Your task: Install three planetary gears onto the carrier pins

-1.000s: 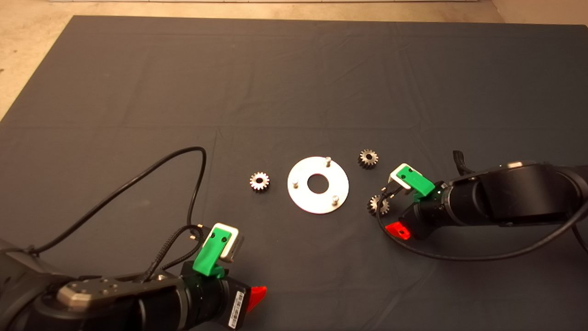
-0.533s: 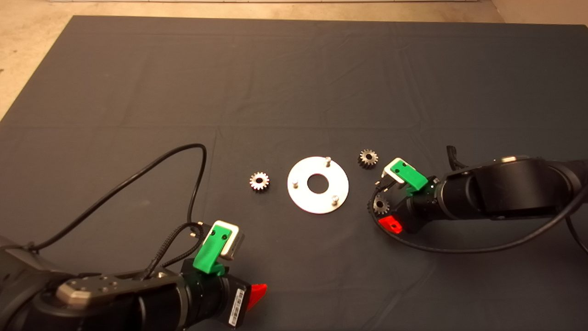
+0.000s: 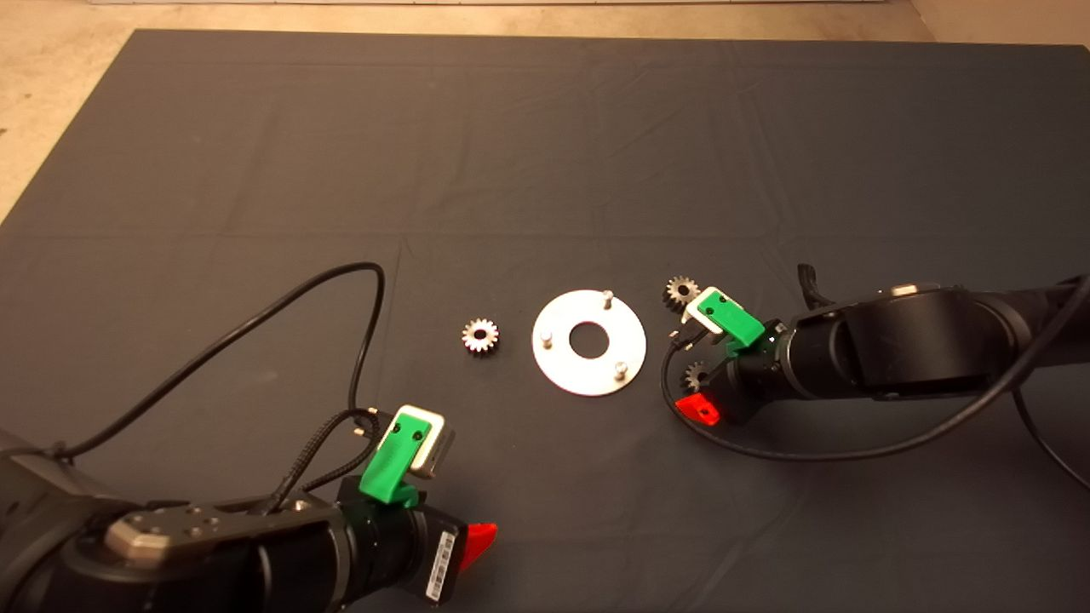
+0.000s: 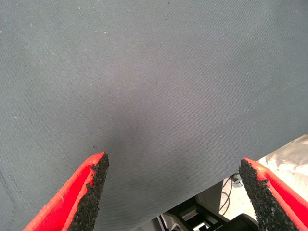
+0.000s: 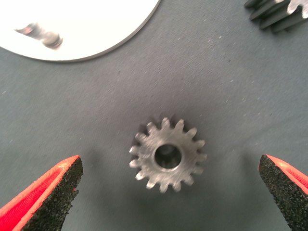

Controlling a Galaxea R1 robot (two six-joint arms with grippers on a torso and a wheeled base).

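1. Right gripper (image 3: 700, 387) is advancing leftward across the dark mat (image 3: 545, 153) compared with the earlier head frames, closing on the disc (image 3: 589, 342) side; it is now sitting over the near-right gear (image 3: 694, 374), partly covering it from above.
2. Right wrist view is showing that gear (image 5: 166, 155) lying flat on the mat, centred between the two red fingers (image 5: 45, 197), bore up. Fingers are standing wide apart, pads clear of the teeth on both sides, holding nothing.
3. Second gear (image 3: 679, 292) is lying just beyond the disc's upper right edge, partly hidden behind the right gripper's green camera mount in the head view; its toothed rim (image 5: 276, 13) is also showing at the corner of the right wrist view.
4. Third gear (image 3: 480, 335) is lying alone on the mat, left of the disc, near it but not touching.
5. Disc is lying flat mid-mat with the three carrier pins (image 3: 607, 297) standing upright around the centre hole; all three pins are bare, no gear seated.
6. Left gripper (image 3: 477, 545) is idling at the lower left edge, unchanged from before. Its wrist view is showing both fingers (image 4: 89, 192) spread wide over bare mat, gripping nothing.
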